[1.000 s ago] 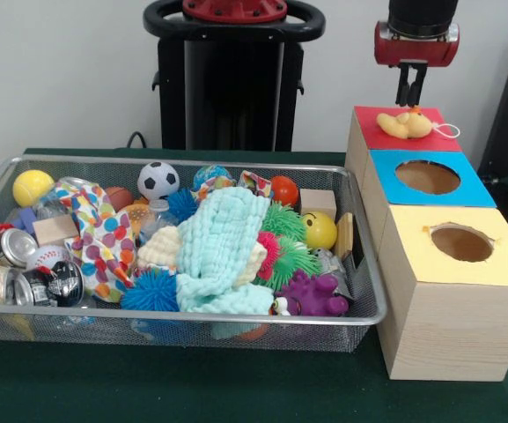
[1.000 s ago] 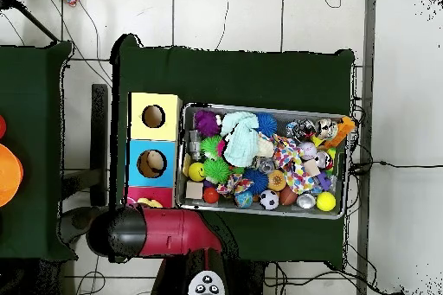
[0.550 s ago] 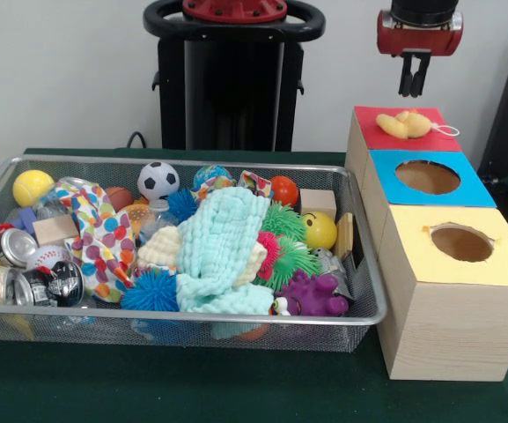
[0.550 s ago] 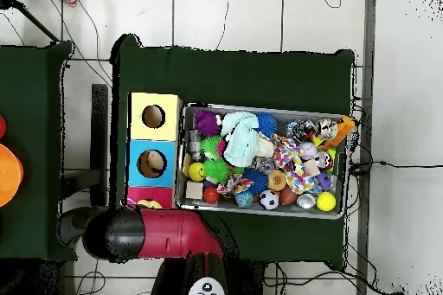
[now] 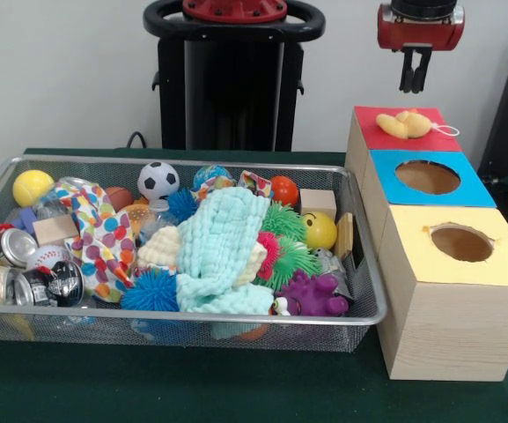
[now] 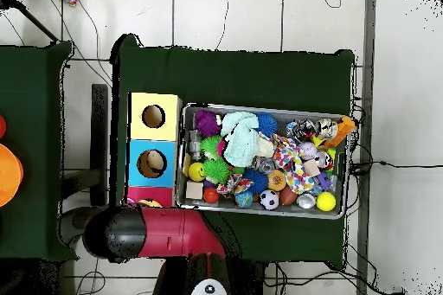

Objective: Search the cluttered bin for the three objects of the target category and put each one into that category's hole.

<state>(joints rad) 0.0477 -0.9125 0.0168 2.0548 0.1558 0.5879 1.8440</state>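
Front view, contents listed relative to the red-topped box (image 5: 401,134).

Gripper (image 5: 415,80): mine, hanging in the air above the red-topped box, well clear of its lid. Fingers (image 5: 408,74) hang straight down, close together, with only a thin gap and nothing between them.

Yellow plush toy (image 5: 403,123): lying on the lid of the red-topped box, over the place where a hole would be, a thin cord looping off its right side. Not touched by me.

Blue-topped box (image 5: 427,182): directly in front of the red-topped box and touching it; round hole in its lid, open.

Yellow-topped box (image 5: 460,295): one further forward in the same row; round hole with a ragged edge.

Wire bin (image 5: 179,321): left of the row of boxes, beside it, heaped full. Noted inside: pale green knitted cloth (image 5: 221,247) across the middle, soccer ball (image 5: 158,180) at the back, yellow smiley ball (image 5: 320,230) near the side facing the boxes, purple spiky toy (image 5: 312,294) at the front corner, blue spiky ball (image 5: 150,290), polka-dot cloth (image 5: 100,239), cans at the far left end.

Overhead view: my red arm (image 6: 160,233) lies past the red-topped box end of the row; gripper hidden beneath it.
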